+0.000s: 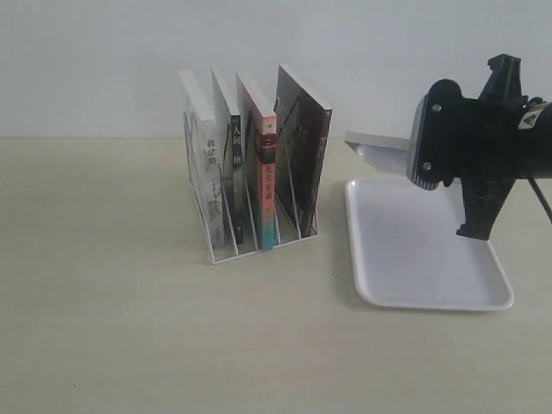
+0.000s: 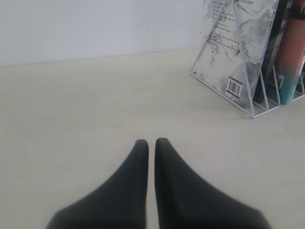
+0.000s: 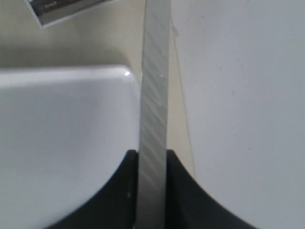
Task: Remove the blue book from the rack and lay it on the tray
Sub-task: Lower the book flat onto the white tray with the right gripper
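The blue book (image 3: 153,95) is being pinched edge-on by the right gripper (image 3: 151,154) and held level over the tray (image 1: 414,259), apparently so it can be laid flat. The left gripper (image 2: 151,141) is being held pressed together, empty, near the rack (image 1: 224,257).

From my station I see a pale tabletop (image 1: 103,328), a plain white wall (image 1: 95,60) behind it, a marbled white book (image 1: 210,159) standing upright, a dark-spined book (image 1: 235,172) just beside it, then a red-and-teal-spined book (image 1: 267,185), a black-covered book (image 1: 304,142) last on the right
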You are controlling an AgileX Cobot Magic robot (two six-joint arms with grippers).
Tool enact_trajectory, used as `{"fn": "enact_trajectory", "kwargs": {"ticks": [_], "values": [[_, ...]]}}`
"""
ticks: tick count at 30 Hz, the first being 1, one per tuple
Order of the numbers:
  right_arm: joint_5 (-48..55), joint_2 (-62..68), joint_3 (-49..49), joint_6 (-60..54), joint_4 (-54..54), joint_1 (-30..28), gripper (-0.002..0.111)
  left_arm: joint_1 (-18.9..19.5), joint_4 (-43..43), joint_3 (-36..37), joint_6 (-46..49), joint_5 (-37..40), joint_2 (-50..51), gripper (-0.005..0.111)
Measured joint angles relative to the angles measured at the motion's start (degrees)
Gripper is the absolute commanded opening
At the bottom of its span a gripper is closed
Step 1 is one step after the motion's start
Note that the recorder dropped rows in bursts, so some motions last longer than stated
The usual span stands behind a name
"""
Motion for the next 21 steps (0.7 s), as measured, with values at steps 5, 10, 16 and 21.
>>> {"fn": "enact_trajectory", "kwargs": {"ticks": [5, 10, 16, 21], "values": [[0.38, 0.12, 0.00, -4.55, 0.00, 0.85, 0.000, 0.00, 0.00, 0.00, 0.00, 0.00, 0.00, 0.005], [0.75, 1.83, 0.00, -7.19, 0.00, 0.85, 0.000, 0.00, 0.00, 0.00, 0.00, 0.00, 0.00, 0.005], [0.83, 4.51, 0.10, -7.30, 0.00, 0.85, 0.000, 0.00, 0.00, 0.00, 0.00, 0.00, 0.00, 0.005], [-0.61, 5.32, 0.22, -7.16, 0.00, 1.04, 0.000, 0.00, 0.00, 0.00, 0.00, 0.00, 0.00, 0.005]]}}
